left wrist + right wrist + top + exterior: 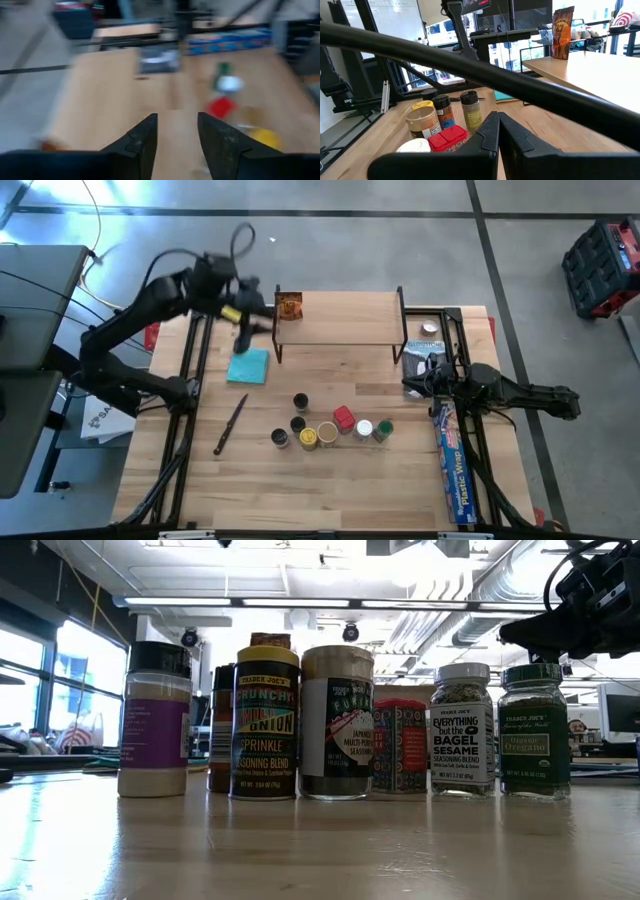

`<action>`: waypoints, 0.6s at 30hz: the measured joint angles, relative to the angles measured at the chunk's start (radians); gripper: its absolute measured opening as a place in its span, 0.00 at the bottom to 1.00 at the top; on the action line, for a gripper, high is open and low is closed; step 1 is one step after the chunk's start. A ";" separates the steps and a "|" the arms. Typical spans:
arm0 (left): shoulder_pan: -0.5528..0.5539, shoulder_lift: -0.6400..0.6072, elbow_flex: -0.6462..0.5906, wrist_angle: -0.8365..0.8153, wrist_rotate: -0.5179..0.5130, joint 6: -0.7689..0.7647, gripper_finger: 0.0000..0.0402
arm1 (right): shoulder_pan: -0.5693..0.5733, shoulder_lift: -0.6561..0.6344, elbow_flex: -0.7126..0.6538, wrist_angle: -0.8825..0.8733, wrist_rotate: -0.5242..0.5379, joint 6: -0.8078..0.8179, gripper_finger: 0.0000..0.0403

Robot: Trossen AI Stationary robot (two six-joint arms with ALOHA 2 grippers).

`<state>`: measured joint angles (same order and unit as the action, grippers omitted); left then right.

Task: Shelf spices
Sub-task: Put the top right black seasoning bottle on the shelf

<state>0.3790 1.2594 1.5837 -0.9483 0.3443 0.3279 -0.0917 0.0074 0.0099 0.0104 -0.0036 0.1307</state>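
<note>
The orange-brown packet (289, 305) stands upright on the left end of the shelf (345, 318), and it also shows in the right wrist view (561, 32). My left gripper (250, 318) hovers open just left of the packet, touching nothing; its wrist view (177, 135) is blurred. Several spice jars sit on their bases on the table: dark-topped (300, 401), yellow (307, 437), red (344, 418), white (364, 428) and green (383, 428). The low view shows them in a row (265, 725). My right gripper (497, 131) rests shut at the table's right side (425, 380).
A teal cloth (248, 366) lies left of the shelf's near leg. A dark knife (230, 423) lies near the jars on the left. The blue plastic wrap box (452, 470) runs along the right edge. A small tin (428, 328) sits right of the shelf.
</note>
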 joint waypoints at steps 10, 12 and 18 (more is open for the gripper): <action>-0.603 -0.001 -0.185 0.065 -0.563 -0.382 0.17 | 0.000 0.000 0.000 0.000 0.000 0.000 0.00; -0.688 -0.002 -0.272 0.128 -0.650 -0.474 0.15 | 0.000 0.000 0.000 0.000 0.000 0.000 0.00; -0.877 0.000 -0.556 0.386 -0.912 -0.708 0.14 | 0.000 0.000 0.000 0.000 0.000 0.000 0.00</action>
<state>-0.4977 1.2591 1.0280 -0.5622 -0.5681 -0.3797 -0.0917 0.0071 0.0101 0.0105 -0.0036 0.1307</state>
